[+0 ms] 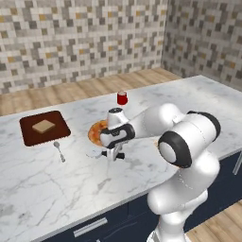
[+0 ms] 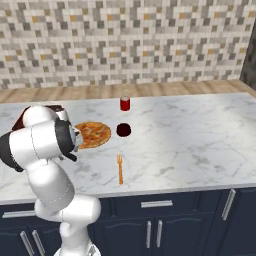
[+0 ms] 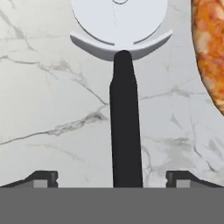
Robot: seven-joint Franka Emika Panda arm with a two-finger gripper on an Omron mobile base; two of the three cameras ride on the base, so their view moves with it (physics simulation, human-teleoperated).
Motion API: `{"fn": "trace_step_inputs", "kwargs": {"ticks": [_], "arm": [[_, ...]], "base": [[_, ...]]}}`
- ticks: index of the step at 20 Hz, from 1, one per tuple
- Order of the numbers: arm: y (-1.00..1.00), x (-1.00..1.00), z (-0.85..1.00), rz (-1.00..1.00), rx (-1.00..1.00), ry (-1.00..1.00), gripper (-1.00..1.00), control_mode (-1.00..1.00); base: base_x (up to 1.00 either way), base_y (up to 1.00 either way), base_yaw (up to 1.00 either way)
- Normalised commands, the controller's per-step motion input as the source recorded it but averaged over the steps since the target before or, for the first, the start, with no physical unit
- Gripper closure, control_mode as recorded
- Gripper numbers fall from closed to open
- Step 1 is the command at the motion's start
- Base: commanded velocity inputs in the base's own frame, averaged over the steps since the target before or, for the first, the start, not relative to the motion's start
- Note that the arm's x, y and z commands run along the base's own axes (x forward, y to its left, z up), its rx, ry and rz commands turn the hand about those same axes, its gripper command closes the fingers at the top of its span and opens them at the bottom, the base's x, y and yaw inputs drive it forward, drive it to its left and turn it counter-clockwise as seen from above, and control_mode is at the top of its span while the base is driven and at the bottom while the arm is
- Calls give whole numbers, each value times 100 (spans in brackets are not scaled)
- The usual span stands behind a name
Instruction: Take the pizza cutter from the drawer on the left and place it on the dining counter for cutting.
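Spread wide, the gripper's jaws stand apart on either side of the pizza cutter's black handle without touching it. It lies flat on the dining counter, just beside the pizza.

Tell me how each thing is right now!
Pizza cutter: lying flat on the counter, beside the pizza.
Gripper: open, fingers apart on either side of the cutter's handle.
Drawer: shut.
Fork: lying flat.
Spoon: lying flat.
Red cup: upright.
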Motion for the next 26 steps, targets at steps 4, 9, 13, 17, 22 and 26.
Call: {"fn": "trace_step_inputs", "kwargs": {"ticks": [4, 9, 13, 17, 22, 26], "arm": [[0, -43, 35, -3, 5, -1, -100, -100], [4, -53, 26, -17, 0, -8, -100, -100], [2, -55, 23, -24, 0, -7, -100, -100], [0, -53, 26, -25, 0, -3, -100, -100], [0, -58, 25, -25, 1, -2, -100, -100], [0, -64, 20, -23, 2, -11, -100, -100]], "base": [[0, 0, 0], [0, 0, 0], [0, 0, 0], [0, 0, 0], [0, 0, 0], [0, 0, 0]]}}
